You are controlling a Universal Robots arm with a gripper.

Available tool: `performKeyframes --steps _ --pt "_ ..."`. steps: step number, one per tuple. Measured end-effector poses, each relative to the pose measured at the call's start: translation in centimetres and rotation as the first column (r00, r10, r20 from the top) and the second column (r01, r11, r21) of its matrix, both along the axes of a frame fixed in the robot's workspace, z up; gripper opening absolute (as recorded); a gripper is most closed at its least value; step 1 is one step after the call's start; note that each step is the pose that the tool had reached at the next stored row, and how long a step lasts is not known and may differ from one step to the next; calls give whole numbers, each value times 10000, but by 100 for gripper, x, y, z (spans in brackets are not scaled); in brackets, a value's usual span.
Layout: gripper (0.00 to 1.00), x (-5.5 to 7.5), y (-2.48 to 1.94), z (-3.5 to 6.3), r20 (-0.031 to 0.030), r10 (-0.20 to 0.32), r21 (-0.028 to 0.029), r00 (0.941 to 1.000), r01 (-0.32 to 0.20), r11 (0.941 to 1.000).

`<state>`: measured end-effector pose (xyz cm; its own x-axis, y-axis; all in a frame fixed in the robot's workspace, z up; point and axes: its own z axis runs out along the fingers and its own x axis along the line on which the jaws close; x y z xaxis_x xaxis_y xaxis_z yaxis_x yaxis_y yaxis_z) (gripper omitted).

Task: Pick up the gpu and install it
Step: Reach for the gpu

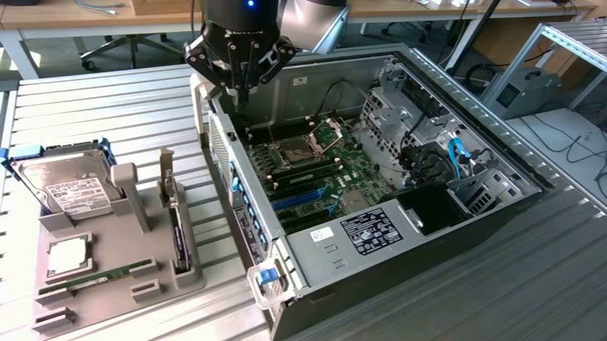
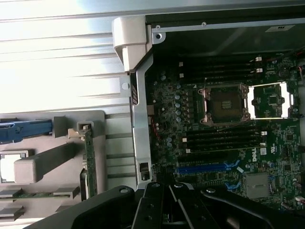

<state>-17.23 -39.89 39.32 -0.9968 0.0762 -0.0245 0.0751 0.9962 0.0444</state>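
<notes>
One tool (image 1: 242, 96), black, fingers drawn together on nothing; I read it hanging over the rear corner of the open computer case (image 1: 399, 284), just above the case wall on the exterior view's left. One gpu (image 1: 175, 227), black, standing on edge in a slot of the grey fixture tray (image 1: 104, 309), on the tray's side nearest the case and well apart from the tool; in the wrist view the gpu (image 2: 89, 162) shows edge-on beside the case wall. Same tray, further items: one hard drive (image 1: 67, 188) with white label, upright in a blue carrier; one processor chip (image 1: 68, 256), lying flat; one green memory stick (image 1: 99, 273), standing on edge; one grey upright post (image 1: 128, 195) between drive and gpu. One motherboard inside the case, with one open processor socket (image 1: 298, 153) and at least two blue slots (image 1: 303, 200). Obstructions: the tall case wall between tray and board; black cables and one blue cable (image 1: 457, 160) crowding the drive-bay side. Open room: a narrow strip of bare slatted bench (image 1: 114, 106) between tray and case, and wide bare bench behind the tray.
</notes>
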Motion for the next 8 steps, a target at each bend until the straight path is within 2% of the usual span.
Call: performKeyframes --steps 8 --pt "11 -37 0 0 0 0 0 10000 0 10000"
